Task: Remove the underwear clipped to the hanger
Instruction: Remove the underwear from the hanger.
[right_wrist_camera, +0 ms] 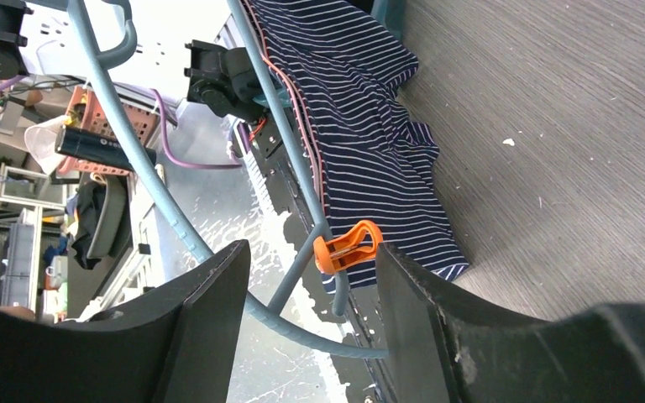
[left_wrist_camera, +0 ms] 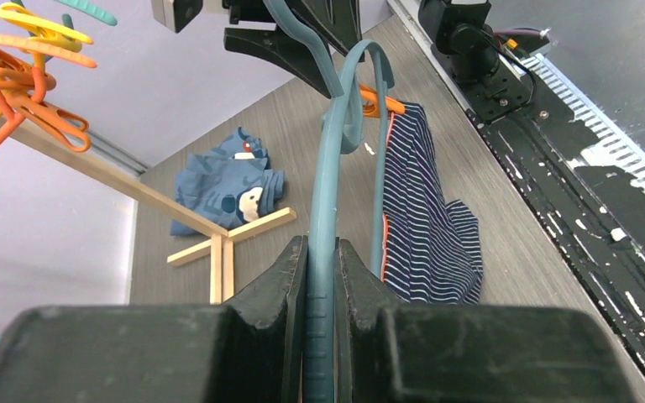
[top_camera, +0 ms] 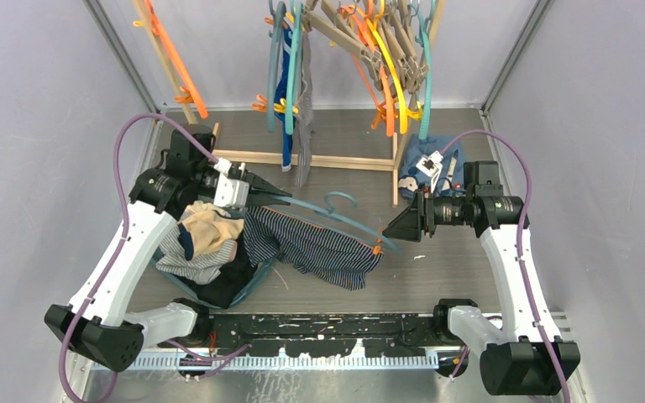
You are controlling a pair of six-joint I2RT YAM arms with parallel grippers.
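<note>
My left gripper point(top_camera: 281, 195) is shut on the bar of a teal hanger point(top_camera: 336, 214), which it holds level over the table; the wrist view shows the bar point(left_wrist_camera: 323, 218) pinched between the jaws. Navy white-pinstriped underwear point(top_camera: 319, 248) hangs from the hanger's right end by an orange clip point(top_camera: 378, 248) above the table. My right gripper point(top_camera: 390, 227) is open at that end. In the right wrist view the clip point(right_wrist_camera: 348, 246) sits between its open fingers, close to the right one, with the underwear point(right_wrist_camera: 361, 126) beyond. Other underwear point(top_camera: 201, 243) lies piled at the left.
The pile lies in a blue bin point(top_camera: 256, 281) beside my left arm. A wooden rack point(top_camera: 302, 159) with several plastic and wooden hangers point(top_camera: 386, 50) stands at the back, with a blue and a grey garment point(top_camera: 298, 109) hanging. A blue cartoon-face garment point(top_camera: 432, 164) lies behind my right arm.
</note>
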